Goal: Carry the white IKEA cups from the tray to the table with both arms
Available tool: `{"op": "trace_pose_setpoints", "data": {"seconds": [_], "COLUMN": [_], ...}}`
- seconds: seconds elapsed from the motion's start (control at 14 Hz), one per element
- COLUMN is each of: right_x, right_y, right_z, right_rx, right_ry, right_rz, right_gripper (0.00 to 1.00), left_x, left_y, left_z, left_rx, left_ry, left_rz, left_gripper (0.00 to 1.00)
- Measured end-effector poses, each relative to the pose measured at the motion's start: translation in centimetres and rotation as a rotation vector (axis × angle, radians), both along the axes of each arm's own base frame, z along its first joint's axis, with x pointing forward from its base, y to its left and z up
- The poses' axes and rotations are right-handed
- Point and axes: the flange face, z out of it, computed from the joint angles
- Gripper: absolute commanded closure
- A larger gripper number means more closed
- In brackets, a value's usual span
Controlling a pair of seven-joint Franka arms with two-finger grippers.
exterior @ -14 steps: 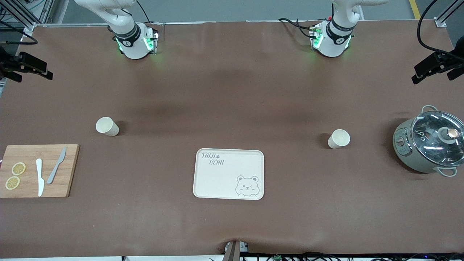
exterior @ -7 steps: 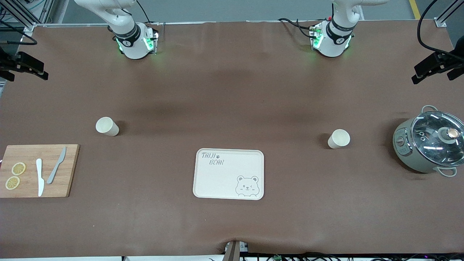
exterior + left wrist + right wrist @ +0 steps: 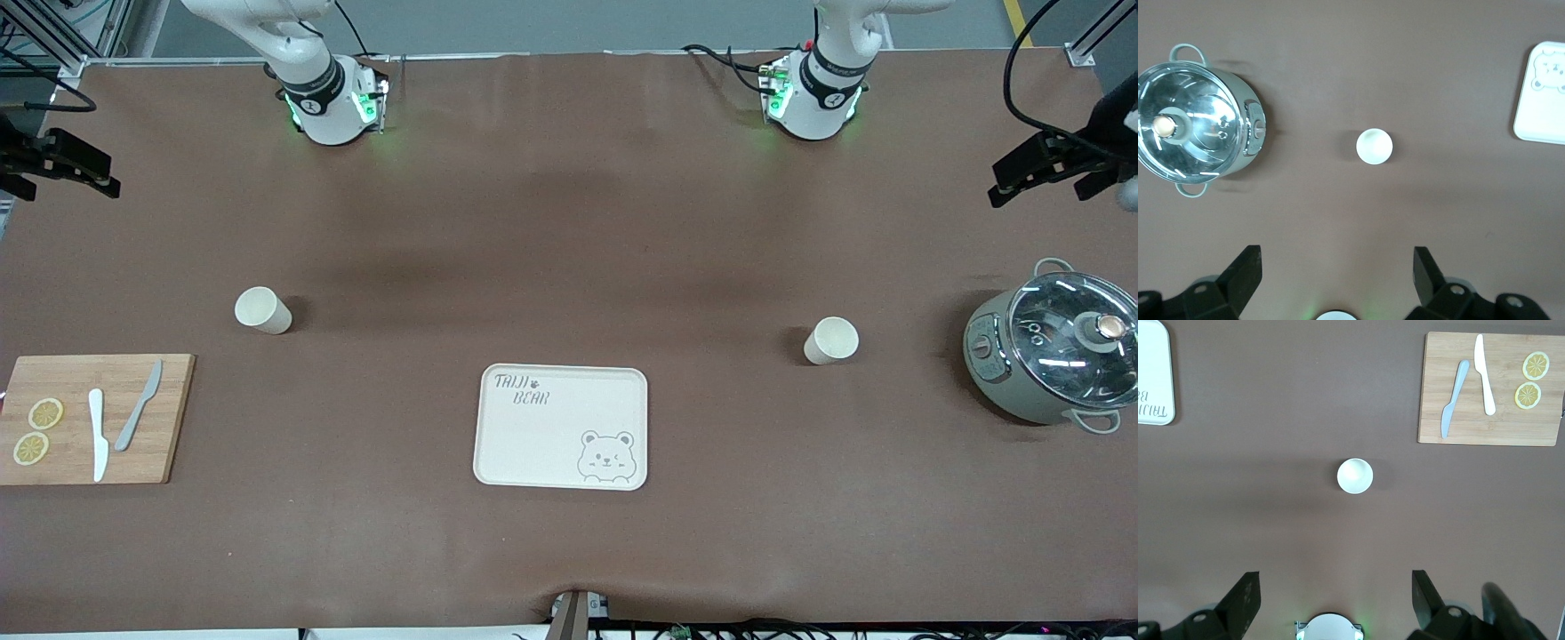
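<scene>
Two white IKEA cups stand upright on the brown table. One cup is toward the right arm's end and shows in the right wrist view. The other cup is toward the left arm's end and shows in the left wrist view. My left gripper is open and empty, high over the table. My right gripper is open and empty, high over its end of the table. Neither gripper touches a cup.
A cream bear tray lies between the cups, nearer the front camera. A grey-green pot with a glass lid stands at the left arm's end. A wooden board with two knives and lemon slices lies at the right arm's end.
The left gripper has shifted a little toward the table's middle. The right gripper has shifted slightly. The cups have not moved.
</scene>
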Motion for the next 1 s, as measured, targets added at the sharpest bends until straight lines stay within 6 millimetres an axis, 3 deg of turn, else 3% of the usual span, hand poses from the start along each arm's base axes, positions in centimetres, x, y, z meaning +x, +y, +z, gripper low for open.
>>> {"op": "trace_pose_setpoints", "data": {"seconds": [0.36,1.0], "right_x": [0.0,0.5], "right_y": [-0.1,-0.5], "right_z": [0.0,0.3], "right_rx": [0.015,0.024], "right_ry": [-0.004,-0.045], "right_rz": [-0.005,-0.014], "right_gripper": [0.0,0.0], "left_x": [-0.1,1.0], "left_y": [-1.3,-1.1], "left_z": [-0.4,-1.4], "left_rx": [0.001,0.001], "left_ry": [0.009,0.014], "left_rz": [-0.024,-0.02], "left_gripper": [0.0,0.0]}}
